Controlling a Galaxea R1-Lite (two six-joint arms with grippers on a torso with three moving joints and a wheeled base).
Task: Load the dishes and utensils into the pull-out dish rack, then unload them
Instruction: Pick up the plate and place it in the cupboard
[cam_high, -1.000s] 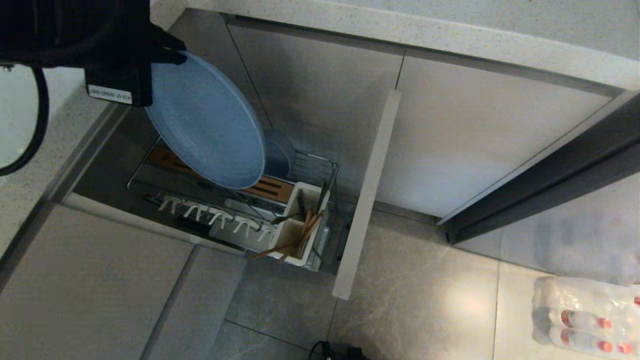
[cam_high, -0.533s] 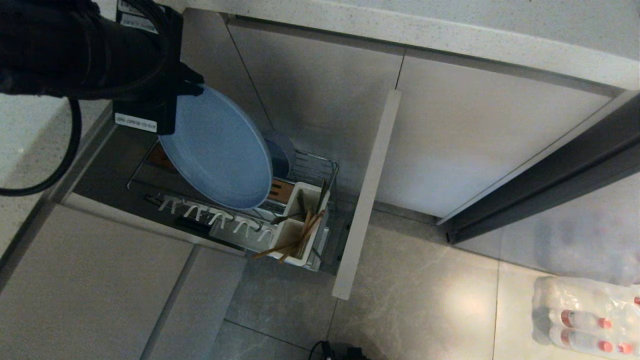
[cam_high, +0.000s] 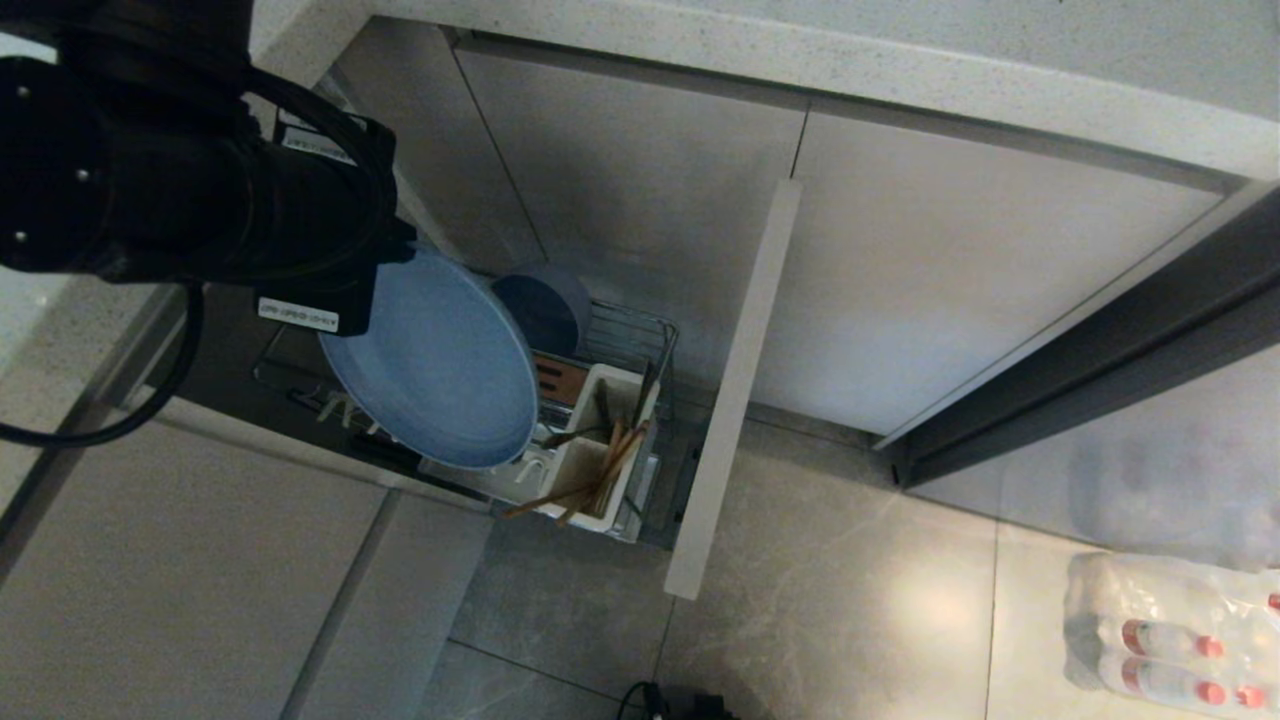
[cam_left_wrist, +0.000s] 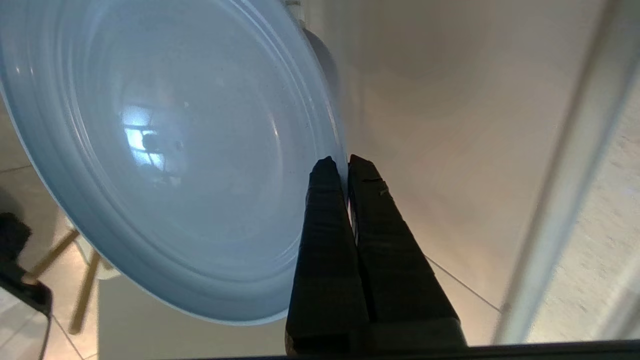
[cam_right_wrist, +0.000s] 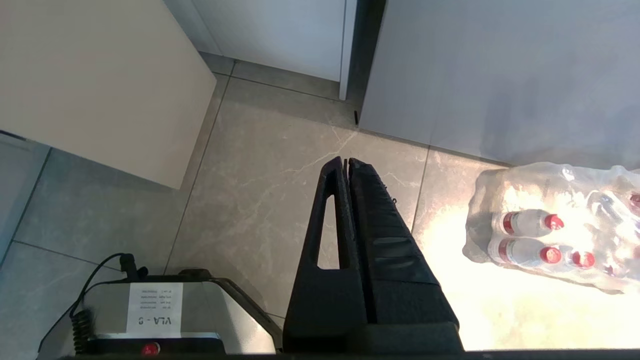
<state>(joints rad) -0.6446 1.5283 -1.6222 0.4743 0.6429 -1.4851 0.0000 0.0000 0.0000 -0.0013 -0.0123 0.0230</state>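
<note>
The left hand (cam_left_wrist: 345, 162) pinches only the plate (cam_high: 432, 365) rim, holding it tilted over the rack (cam_high: 625, 340) beside the bowl (cam_high: 540, 310), so it could slip or knock the bowl; right hand (cam_right_wrist: 346, 162) closed, empty.

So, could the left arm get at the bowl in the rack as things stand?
Probably not right now. The left gripper is shut on the plate's rim, so it has no free grip. The bowl itself stands exposed at the rack's back, beside the plate, with nothing over it.
</note>
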